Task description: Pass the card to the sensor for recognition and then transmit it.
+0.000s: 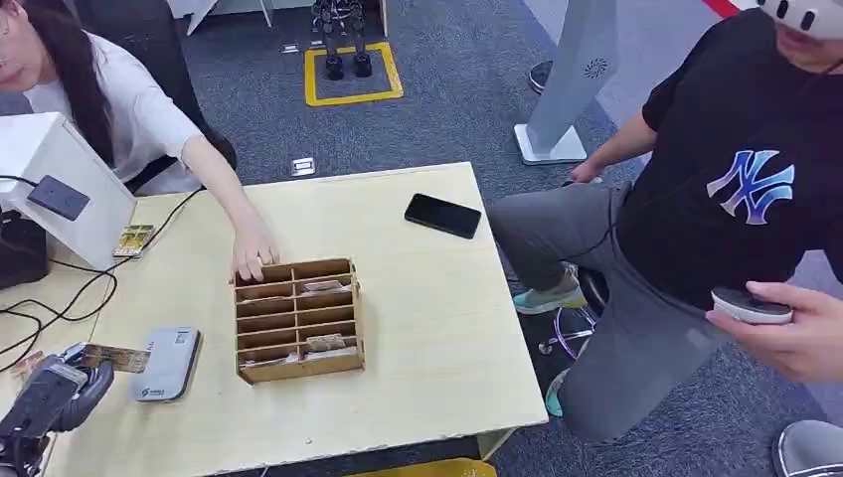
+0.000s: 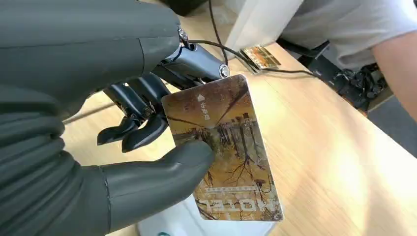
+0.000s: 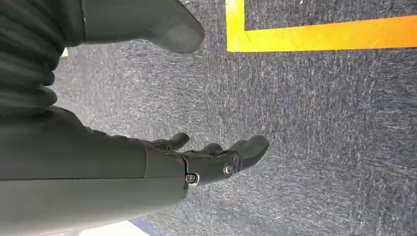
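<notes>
Left robot hand (image 2: pixel 147 128): at the near left corner of the scene, thumb and dark fingers clamped on the card, holding it above the surface.
Card (image 2: pixel 223 147): a brown and gold picture card with "HOTEL" printed on one end (seen upside down in the left wrist view); in the head view it juts from the left robot hand (image 1: pixel 55 388) towards the right, its free end (image 1: pixel 114 358) just beside the grey sensor.
Sensor (image 1: pixel 167 364): a flat grey pad lying on the surface, near left, just left of the wooden organiser.
Right robot hand (image 3: pixel 216 157): hanging over grey carpet beside a yellow floor line, fingers loosely apart and holding nothing.
Wooden organiser (image 1: pixel 298 318): a slotted box in the middle of the surface, with cards lying in several compartments.
Person in white (image 1: pixel 119 109): seated at the far left, one hand (image 1: pixel 253 253) resting at the organiser's far left corner.
Black phone (image 1: pixel 442 215): flat on the surface, far right, well apart from the organiser.
White box (image 1: pixel 60 189): at the far left with a dark reader on its face; a second picture card (image 1: pixel 132 239) lies at its foot, among black cables.
Person in black (image 1: pixel 736 189): seated right of the surface, holding a white controller (image 1: pixel 751 306).
</notes>
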Robot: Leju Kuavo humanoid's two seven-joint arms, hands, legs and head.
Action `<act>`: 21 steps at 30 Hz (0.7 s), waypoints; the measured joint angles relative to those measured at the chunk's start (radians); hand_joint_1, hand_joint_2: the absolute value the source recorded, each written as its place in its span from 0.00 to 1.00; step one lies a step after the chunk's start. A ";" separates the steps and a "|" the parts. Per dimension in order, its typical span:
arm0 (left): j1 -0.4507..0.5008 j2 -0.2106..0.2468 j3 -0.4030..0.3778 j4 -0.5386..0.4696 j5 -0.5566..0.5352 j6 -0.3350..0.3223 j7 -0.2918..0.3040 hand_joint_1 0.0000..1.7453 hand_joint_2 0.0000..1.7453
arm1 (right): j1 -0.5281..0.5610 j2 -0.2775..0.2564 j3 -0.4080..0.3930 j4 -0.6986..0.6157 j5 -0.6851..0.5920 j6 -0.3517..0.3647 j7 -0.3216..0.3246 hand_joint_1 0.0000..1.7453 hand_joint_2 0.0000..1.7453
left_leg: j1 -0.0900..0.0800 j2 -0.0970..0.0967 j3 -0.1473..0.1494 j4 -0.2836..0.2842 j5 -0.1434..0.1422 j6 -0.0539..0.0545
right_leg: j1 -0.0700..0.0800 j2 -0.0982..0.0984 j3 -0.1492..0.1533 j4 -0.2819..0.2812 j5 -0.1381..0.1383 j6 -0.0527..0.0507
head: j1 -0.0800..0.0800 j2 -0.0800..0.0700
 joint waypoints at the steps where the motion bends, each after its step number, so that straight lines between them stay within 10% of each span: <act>1: 0.009 0.003 0.005 -0.008 0.002 0.000 0.000 1.00 1.00 | 0.000 0.000 0.000 0.000 0.000 0.000 0.000 0.00 1.00 | 0.000 0.000 0.000 0.000 0.000 0.000 | 0.000 0.000 0.000 0.000 0.000 0.000 | 0.001 0.000; 21: 0.071 0.009 0.044 -0.055 0.005 -0.014 0.000 1.00 1.00 | 0.000 0.000 0.000 0.000 0.001 0.003 0.012 0.00 1.00 | 0.000 -0.001 0.000 0.000 0.000 0.000 | 0.000 -0.001 0.000 0.000 0.000 0.000 | 0.000 0.000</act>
